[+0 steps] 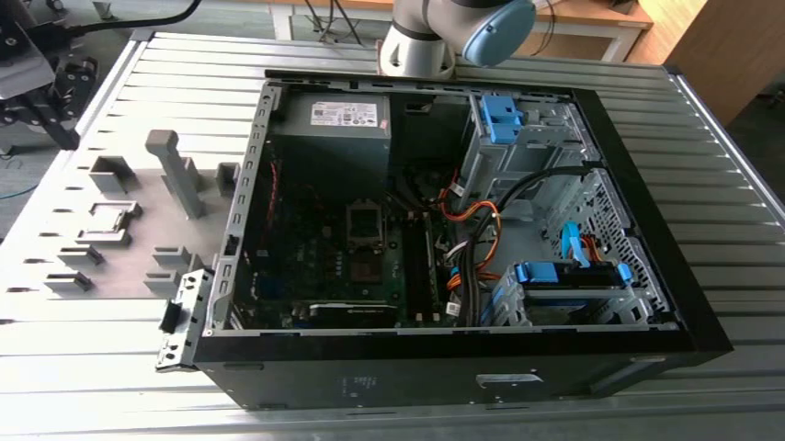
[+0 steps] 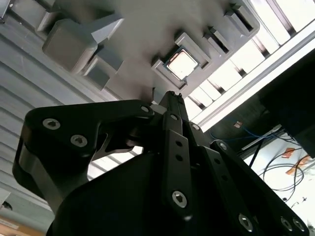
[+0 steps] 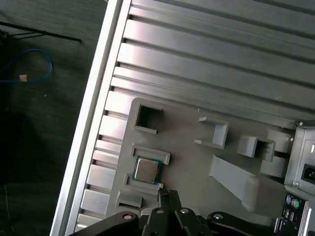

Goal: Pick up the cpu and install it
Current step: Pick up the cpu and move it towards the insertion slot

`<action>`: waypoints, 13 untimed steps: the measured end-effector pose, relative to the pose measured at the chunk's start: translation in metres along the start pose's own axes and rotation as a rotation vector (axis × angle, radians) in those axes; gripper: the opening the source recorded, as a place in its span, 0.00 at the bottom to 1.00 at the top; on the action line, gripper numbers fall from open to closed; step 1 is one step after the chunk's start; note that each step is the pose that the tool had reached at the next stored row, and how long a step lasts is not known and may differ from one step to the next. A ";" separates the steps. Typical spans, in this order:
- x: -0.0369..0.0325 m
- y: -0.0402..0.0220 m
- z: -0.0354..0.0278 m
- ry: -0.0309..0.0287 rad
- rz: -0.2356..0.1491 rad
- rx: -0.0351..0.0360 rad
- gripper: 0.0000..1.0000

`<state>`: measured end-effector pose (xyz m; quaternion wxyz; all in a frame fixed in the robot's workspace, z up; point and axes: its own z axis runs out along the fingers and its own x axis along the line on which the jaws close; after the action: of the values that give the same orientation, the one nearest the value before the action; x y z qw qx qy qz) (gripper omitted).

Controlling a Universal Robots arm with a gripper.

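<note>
The cpu (image 3: pixel 146 170) is a small square chip with a silvery top, lying flat in a recess of the grey holder plate (image 3: pixel 187 162). It also shows in the second wrist view (image 2: pixel 182 64) and on the exterior view's left (image 1: pixel 108 218). My gripper (image 3: pixel 168 193) hovers above the plate, a short way beside the chip and not touching it. Its black fingers (image 2: pixel 172 98) meet at a point with nothing between them. In the exterior view the gripper (image 1: pixel 59 131) hangs at the far left, above the table's edge. The dark socket frame (image 1: pixel 367 220) sits on the motherboard inside the open computer case.
Several grey holder blocks stand on the plate, among them a tall post (image 1: pixel 172 165). The open computer case (image 1: pixel 638 230), with cables and blue drive brackets, takes up the middle of the ribbed metal table (image 1: pixel 736 184). The table's edge (image 3: pixel 93 113) runs close past the plate.
</note>
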<state>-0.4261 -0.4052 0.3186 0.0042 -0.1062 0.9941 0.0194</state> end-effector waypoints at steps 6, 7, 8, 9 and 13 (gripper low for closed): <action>0.0000 0.0000 0.0005 -0.0041 0.109 0.0014 0.11; 0.0000 0.0000 0.0007 -0.0048 0.127 0.0016 0.11; 0.0001 0.0000 0.0009 -0.0053 0.145 0.0019 0.11; 0.0000 -0.0001 0.0012 -0.0062 0.163 0.0021 0.11; 0.0000 -0.0001 0.0016 -0.0068 0.183 0.0023 0.11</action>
<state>-0.4261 -0.4052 0.3170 0.0059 -0.0150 0.9997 0.0189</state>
